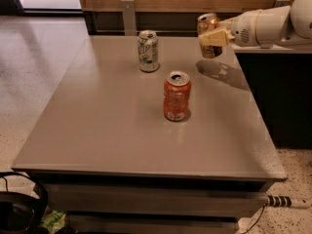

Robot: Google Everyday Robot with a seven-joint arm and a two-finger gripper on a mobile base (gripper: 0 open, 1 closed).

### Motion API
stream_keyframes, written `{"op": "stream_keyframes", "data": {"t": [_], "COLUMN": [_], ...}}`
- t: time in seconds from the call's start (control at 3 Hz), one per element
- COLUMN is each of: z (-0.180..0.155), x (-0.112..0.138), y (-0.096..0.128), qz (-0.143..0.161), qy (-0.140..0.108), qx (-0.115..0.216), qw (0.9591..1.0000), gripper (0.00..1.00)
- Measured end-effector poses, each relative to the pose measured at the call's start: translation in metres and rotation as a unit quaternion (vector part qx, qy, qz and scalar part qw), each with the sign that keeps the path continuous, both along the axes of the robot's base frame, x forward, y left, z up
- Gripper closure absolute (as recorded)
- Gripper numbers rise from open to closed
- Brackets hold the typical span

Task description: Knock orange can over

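My cream claw [214, 37] is sitting at the amber, silver-topped orange can [207, 23]; red-orange can [176, 97] and white-green can [147, 50] are standing on the grey surface [97, 121].

Nothing legible: orange can [206, 23], red-orange can [176, 96], white-green can [148, 51].

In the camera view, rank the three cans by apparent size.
1. Red-orange can, nearest.
2. White-and-green can.
3. Orange can, half hidden behind the pincer at the table's far-right corner, so its rank is unsure.

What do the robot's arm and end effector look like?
The arm is glossy white, with rounded tubular segments and a dotted patch near the wrist. The end effector, at the orange can on the far right, is pale yellow and blocky.
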State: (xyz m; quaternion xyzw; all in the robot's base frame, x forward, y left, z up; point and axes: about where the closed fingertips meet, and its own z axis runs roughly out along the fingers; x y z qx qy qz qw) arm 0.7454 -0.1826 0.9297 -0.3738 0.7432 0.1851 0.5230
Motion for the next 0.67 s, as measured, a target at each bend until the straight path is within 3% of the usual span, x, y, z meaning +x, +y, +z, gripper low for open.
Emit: {"op": "stream_keyframes", "data": {"t": [0.33, 0.67], "z": [-0.0023, -0.0119], "x": [-0.0096, -0.0119], "y": [-0.0035, -0.0065], "qz": [-0.006, -0.010], "qy": [0.024, 0.049], "qx": [-0.045, -0.097], "qw": [0.9987, 0.9940], "gripper": [1.00, 1.00]}}
